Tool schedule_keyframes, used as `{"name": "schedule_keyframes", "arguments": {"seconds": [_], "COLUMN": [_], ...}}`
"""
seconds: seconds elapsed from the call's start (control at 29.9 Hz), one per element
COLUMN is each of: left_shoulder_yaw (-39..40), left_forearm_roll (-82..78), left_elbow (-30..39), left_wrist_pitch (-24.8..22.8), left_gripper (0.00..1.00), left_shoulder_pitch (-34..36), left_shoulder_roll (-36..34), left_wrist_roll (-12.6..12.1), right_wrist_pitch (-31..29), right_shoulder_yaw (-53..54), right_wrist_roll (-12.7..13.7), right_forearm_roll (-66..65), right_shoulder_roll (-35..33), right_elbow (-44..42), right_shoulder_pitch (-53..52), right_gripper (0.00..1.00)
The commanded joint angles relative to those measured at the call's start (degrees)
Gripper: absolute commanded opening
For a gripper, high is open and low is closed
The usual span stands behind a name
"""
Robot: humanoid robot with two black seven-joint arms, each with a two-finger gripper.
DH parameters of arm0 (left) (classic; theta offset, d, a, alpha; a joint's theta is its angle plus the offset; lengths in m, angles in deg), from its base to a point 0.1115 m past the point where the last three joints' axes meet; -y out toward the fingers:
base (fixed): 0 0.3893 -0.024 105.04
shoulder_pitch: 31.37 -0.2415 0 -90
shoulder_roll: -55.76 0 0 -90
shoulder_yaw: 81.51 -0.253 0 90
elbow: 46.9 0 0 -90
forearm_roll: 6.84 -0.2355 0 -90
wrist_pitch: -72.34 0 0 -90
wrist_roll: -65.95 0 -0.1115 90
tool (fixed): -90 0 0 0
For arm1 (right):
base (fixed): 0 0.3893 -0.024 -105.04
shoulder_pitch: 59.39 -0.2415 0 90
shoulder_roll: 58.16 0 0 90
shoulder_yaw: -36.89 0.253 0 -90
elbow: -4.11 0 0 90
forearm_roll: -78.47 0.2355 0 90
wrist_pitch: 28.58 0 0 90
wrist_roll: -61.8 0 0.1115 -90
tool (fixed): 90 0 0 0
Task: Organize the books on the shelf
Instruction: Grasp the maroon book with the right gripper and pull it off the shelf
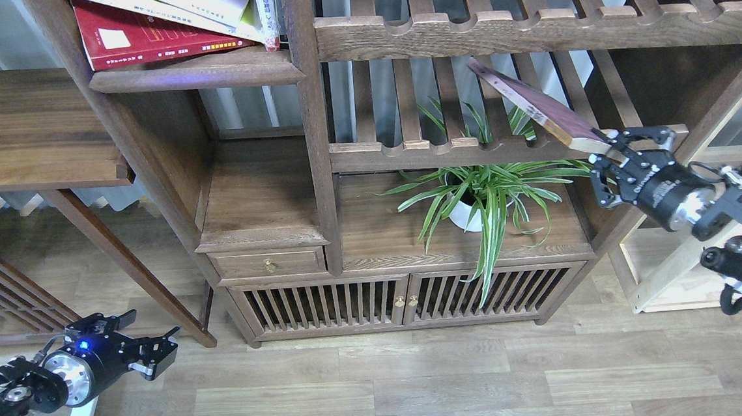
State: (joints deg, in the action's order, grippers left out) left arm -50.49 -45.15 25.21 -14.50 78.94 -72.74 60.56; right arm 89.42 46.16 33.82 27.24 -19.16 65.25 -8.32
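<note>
Wooden shelving (314, 140) is faced; maroon book (533, 102) is clamped in right gripper (605, 152), tilting up-left; left gripper (159, 353) is held parted, empty.

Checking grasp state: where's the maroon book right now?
In the head view it is on the right: the maroon book is held at its lower corner by the right gripper, tilted up-left in front of the slatted rack, above the potted plant.

books, plants and grippers, counted

several books: one red book (150, 37), pale books on and beside it, one maroon book (533, 102) held aloft. one potted plant (484, 193). two grippers: left gripper (159, 353), right gripper (606, 162). one drawer (269, 263).
</note>
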Motion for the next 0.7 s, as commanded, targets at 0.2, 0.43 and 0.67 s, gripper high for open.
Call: {"name": "schedule_keyframes", "arguments": {"seconds": [0.2,0.43,0.67], "left_shoulder_yaw": [0.0,0.0,0.0], "left_forearm_roll": [0.08,0.08,0.08], "left_elbow": [-0.65,-1.36,-2.85], "left_wrist_pitch": [-0.09,-0.27,-0.35], "left_gripper": [0.81,0.81,0.81], "left_shoulder_pitch": [0.43,0.43,1.22], "left_shoulder_roll": [0.62,0.71,1.24], "left_wrist_roll": [0.12,0.56,0.73], "right_wrist_pitch": [0.0,0.0,0.0], "right_shoulder_yaw": [1.36,7.85,14.8], "right_wrist_roll": [-0.02,-0.02,-0.02], "right_forearm_roll": [0.0,0.09,0.09], "right_shoulder_roll": [-5.6,-7.19,-9.64], "right_elbow": [2.76,3.73,5.13], "right_shoulder_pitch": [4.03,10.62,15.9], "right_gripper": [0.0,0.0,0.0]}}
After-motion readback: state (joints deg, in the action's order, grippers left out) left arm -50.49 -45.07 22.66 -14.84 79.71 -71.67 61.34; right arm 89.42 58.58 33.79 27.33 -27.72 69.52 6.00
